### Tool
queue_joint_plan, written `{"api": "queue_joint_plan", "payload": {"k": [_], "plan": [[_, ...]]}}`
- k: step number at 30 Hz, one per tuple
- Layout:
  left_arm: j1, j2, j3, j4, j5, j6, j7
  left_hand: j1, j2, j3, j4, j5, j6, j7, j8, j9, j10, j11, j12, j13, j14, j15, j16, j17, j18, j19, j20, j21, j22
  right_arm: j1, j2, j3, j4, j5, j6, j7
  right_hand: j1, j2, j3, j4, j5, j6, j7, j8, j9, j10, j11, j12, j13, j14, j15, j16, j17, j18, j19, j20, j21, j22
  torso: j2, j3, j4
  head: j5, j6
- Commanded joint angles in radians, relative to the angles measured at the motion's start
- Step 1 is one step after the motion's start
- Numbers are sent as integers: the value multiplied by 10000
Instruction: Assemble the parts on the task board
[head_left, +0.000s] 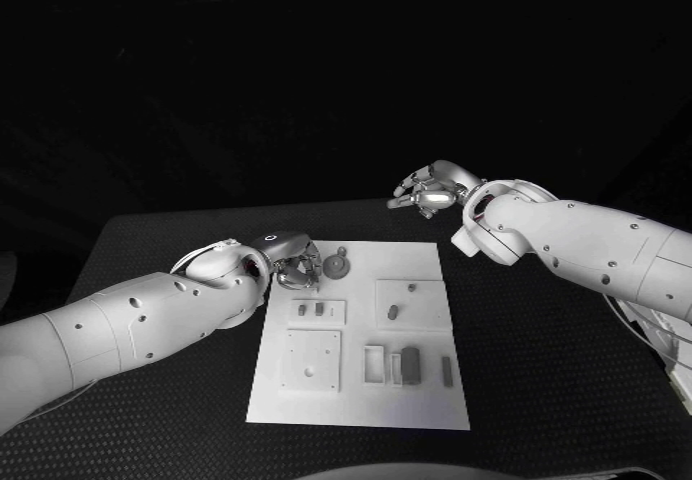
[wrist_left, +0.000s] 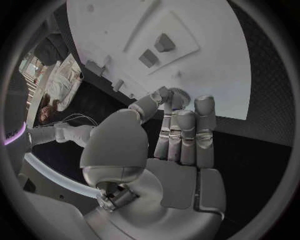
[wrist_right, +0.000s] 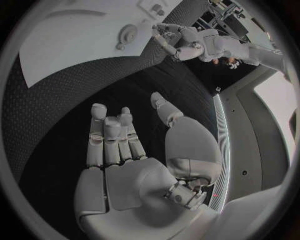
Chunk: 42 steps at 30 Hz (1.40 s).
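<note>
Two hands of mine are out. My left hand (head_left: 296, 262) has its fingers nearly closed beside the round part (head_left: 338, 264) on the white task board (head_left: 418, 255). My right hand (head_left: 430, 190) floats with spread fingers, holding nothing, past the board's far edge, over the table (head_left: 548, 390).

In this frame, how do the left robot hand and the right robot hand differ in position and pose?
The left robot hand sits low at the white board's far left corner, fingertips beside the round disc; the right robot hand is raised beyond the board's far edge, away from any part. The left robot hand points down toward the board; the right robot hand's fingers extend flat over bare black table. The left hand is nearly closed; the right looks empty, fingers apart.
</note>
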Motion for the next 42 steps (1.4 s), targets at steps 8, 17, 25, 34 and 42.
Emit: {"api": "queue_joint_plan", "payload": {"k": [8,17,25,34,42], "plan": [[-2,152,-6,-323,-304,393,124,10,91,54,-40,24,70,-30,49,18,90,1,35,12,45,-18,42,-13,1197,5,-39,36,214,-5,20,5,0,-10,103,74,-55,18,-5,48,31,16,69,-34,-14,-59,-17,61,-18,-88,-10,58,-15,121,-21,13,-44,132,12,-14,-19,-3,-22],[-20,226,-13,-426,-335,591,180,9,101,58,-46,21,66,-29,50,18,90,2,28,14,44,-17,39,-17,1193,1,-41,38,214,-5,29,5,-8,-10,106,78,-55,20,-5,48,31,15,69,-34,-14,-60,-17,62,-20,-88,-10,59,-16,121,-21,13,-44,132,9,-3,-22,-14,-43],[-30,186,-17,-276,-334,839,200,3,112,57,-47,17,64,-29,51,18,93,2,24,17,44,-17,37,-20,1190,-1,-42,39,214,-5,16,5,-13,-10,109,77,-57,20,-6,47,30,15,69,-34,-14,-60,-17,63,-21,-89,-10,60,-17,121,-21,14,-44,132,4,1,-23,-26,-62],[-43,207,-20,-250,-409,966,223,-10,128,52,-51,11,60,-27,54,19,98,3,16,21,38,-16,30,-26,1182,-10,-43,38,213,-5,20,5,-8,-10,107,79,-58,22,-7,46,31,14,69,-33,-14,-61,-17,65,-24,-89,-9,61,-19,121,-21,14,-45,133,6,0,-19,-34,-62],[-87,309,-29,-426,-572,916,223,-8,134,53,-61,10,56,-28,55,19,96,4,8,23,34,-15,25,-31,1180,-17,-46,38,213,-5,25,5,-10,-10,104,80,-58,21,-7,46,30,14,69,-33,-14,-62,-17,66,-25,-90,-9,61,-20,121,-21,14,-45,133,4,-2,-22,-38,-60]]}}
